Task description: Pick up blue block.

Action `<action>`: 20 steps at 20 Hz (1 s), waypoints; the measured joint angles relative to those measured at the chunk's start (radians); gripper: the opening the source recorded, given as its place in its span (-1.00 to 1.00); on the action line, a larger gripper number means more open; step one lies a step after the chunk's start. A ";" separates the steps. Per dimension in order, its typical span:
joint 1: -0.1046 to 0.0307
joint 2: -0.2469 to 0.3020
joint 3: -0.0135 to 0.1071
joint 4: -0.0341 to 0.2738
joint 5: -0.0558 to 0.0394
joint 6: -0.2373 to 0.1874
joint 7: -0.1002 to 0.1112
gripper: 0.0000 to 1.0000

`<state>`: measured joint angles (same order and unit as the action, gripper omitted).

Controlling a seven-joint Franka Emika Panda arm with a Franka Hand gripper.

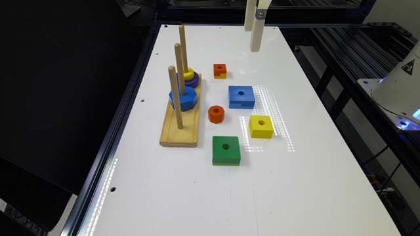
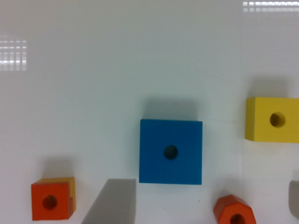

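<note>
Blue is your target: the blue block (image 1: pixel 241 96) lies flat on the white table (image 1: pixel 183 196), round hole up and a small notch in its near side face. In the wrist view it (image 2: pixel 171 151) sits almost in the middle. The gripper (image 1: pixel 255 31) hangs high over the far part of the table, well clear of every piece. You can see two grey fingers (image 2: pixel 112 201) at the edge of the wrist view, set wide apart with nothing between them, so the jaws stand open. Just to the exterior view's left of your block is an orange octagonal piece (image 1: pixel 216 114); near and to the right lies a yellow block (image 1: pixel 261 126); farther off, a small orange block (image 1: pixel 220 70). The green block (image 1: pixel 226 150) lies nearest you. A wooden peg stand (image 1: pixel 180 127) is at the left.
</note>
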<state>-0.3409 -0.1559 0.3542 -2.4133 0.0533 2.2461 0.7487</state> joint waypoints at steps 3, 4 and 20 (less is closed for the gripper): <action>-0.002 -0.008 0.000 -0.007 0.0000 0.000 -0.001 1.00; -0.002 -0.010 0.000 -0.008 0.0000 0.000 -0.001 1.00; -0.002 0.013 0.002 -0.050 -0.0002 0.058 -0.001 1.00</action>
<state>-0.3430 -0.1430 0.3558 -2.4631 0.0531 2.3041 0.7477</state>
